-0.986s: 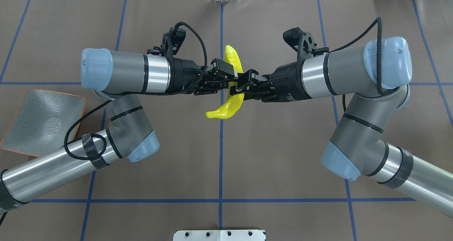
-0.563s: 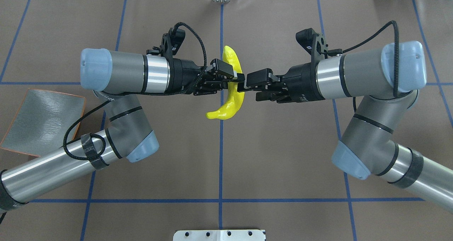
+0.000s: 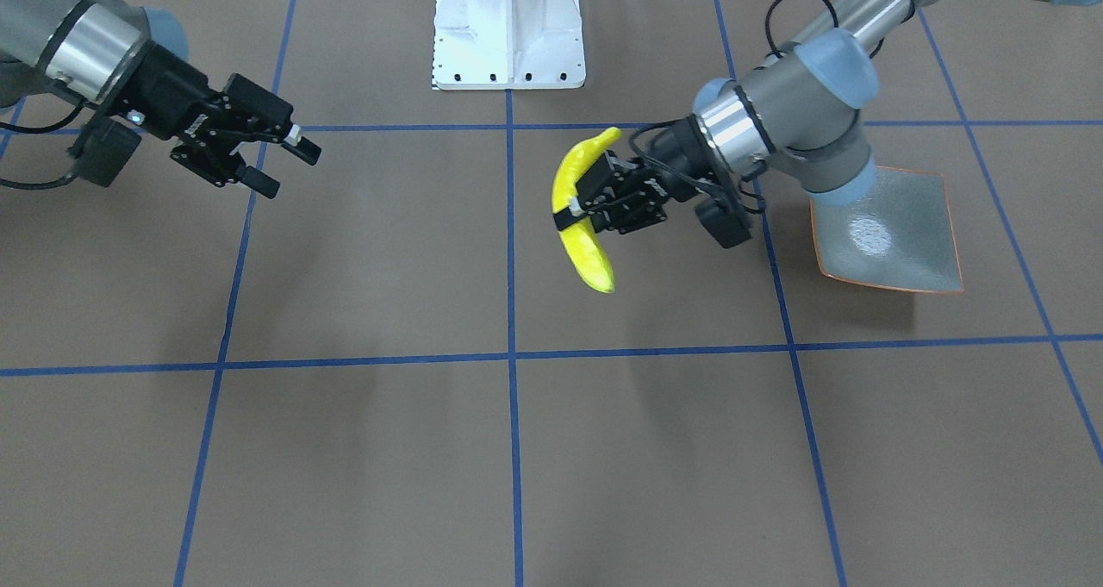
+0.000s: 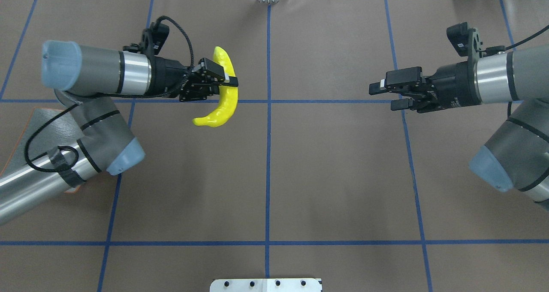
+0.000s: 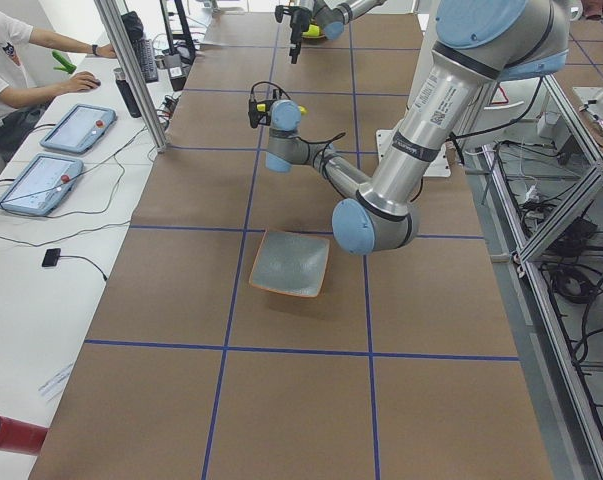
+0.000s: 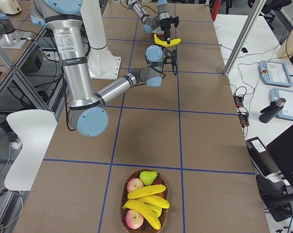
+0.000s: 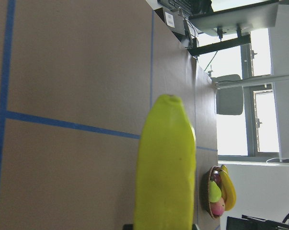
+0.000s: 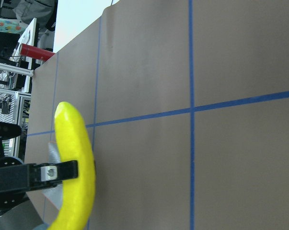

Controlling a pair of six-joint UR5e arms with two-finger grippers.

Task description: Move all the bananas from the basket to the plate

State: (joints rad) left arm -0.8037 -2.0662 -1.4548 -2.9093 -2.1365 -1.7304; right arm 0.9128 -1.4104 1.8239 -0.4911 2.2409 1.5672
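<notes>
Banana [image 4: 227, 105] in left pincer [image 4: 229, 82].
Bright yellow, curved, clamped mid-length, upper left of overhead frame; shifted leftward since earlier, nearer the plate [image 3: 888, 234]. Right pincer [image 4: 386, 95], fingers apart, withdrew rightward.

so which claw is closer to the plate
Left. The left claw, holding a banana, is a short way from the plate; the right claw, open, is far off on the opposite side.

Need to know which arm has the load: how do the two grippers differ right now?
The left gripper is shut on a banana; the right gripper is open and empty. The left gripper hangs near the plate; the right gripper is across the table from it. Both are tilted downward, fingers pointing toward each other.
</notes>
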